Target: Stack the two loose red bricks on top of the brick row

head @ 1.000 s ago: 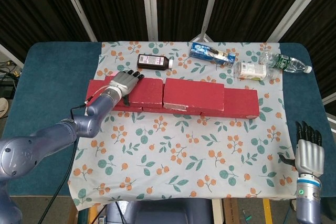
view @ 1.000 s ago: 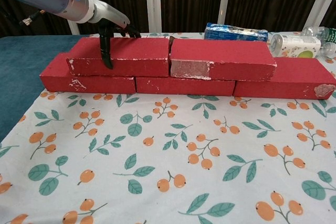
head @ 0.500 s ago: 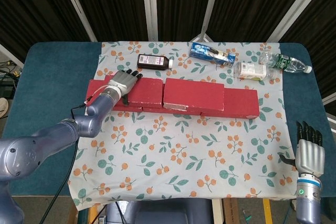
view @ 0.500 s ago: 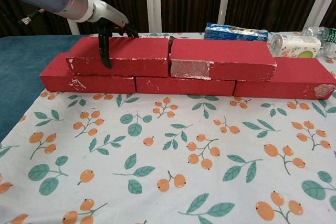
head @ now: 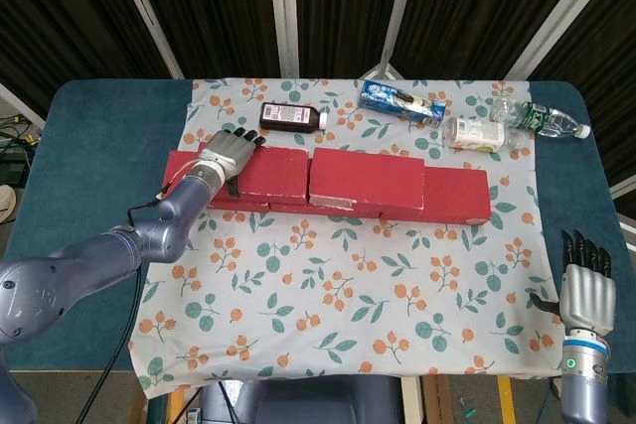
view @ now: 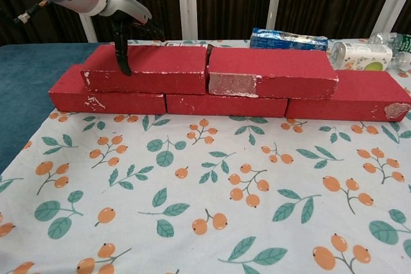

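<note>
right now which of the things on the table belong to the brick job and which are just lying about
Job:
- left upper brick, with the left hand over its left end
- right upper brick
- bottom brick row

Lying about:
- dark bottle
- blue packet
- white can
- clear plastic bottle

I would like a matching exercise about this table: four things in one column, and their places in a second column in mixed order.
Things:
1. left hand
2. right hand
3. dark brown bottle
4. clear water bottle

Places:
A. far right of the cloth, lying on its side
B. on the upper left brick
C. near right table corner, holding nothing
D. behind the bricks, left of the blue packet

Pairs: 1-B, 2-C, 3-D, 4-A
</note>
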`<state>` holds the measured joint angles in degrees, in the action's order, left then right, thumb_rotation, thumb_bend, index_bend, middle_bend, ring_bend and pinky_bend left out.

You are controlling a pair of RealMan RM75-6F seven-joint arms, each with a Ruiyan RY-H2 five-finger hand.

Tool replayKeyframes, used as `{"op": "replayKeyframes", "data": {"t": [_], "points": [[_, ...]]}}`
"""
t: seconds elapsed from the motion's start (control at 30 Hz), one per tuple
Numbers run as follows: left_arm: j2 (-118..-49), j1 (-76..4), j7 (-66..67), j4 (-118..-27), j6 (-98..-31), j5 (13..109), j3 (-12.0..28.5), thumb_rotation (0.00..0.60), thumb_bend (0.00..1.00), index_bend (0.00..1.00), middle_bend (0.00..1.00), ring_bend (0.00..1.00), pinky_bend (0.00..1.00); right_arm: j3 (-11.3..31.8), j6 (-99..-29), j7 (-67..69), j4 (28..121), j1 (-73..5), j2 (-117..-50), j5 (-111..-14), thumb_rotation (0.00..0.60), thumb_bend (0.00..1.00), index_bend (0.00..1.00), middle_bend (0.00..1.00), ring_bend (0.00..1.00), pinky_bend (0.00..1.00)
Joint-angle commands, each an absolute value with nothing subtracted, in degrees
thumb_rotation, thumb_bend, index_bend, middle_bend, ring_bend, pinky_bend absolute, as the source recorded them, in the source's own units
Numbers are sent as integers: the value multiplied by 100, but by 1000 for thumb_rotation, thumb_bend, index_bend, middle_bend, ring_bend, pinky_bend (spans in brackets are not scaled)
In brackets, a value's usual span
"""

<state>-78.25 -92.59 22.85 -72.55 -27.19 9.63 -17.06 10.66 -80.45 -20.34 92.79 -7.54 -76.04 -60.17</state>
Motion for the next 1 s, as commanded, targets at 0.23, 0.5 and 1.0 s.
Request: {"op": "replayKeyframes", "data": {"t": [0.23, 0.5, 1.0], "points": [[-6883, -9443, 2358, -8334, -3416, 749, -1827, 600, 0, 0, 20, 0, 111, 1067, -8078, -1997, 9311, -740, -7588, -6041, 600, 153, 0, 0, 0, 0], [-6217, -9078, 2286, -9030, -3824, 1016, -1978, 600, 0, 121, 61, 0, 98, 1059, -8109, -1960, 9326, -733, -7592, -6096, 600, 153, 0, 0, 0, 0], [-6018, -7959, 1793, -9002, -3737, 2045, -1765, 600, 0, 225, 104, 0, 95, 1068, -8195, -1976, 9347, -716, -7646, -6111, 600, 153, 0, 0, 0, 0]]}}
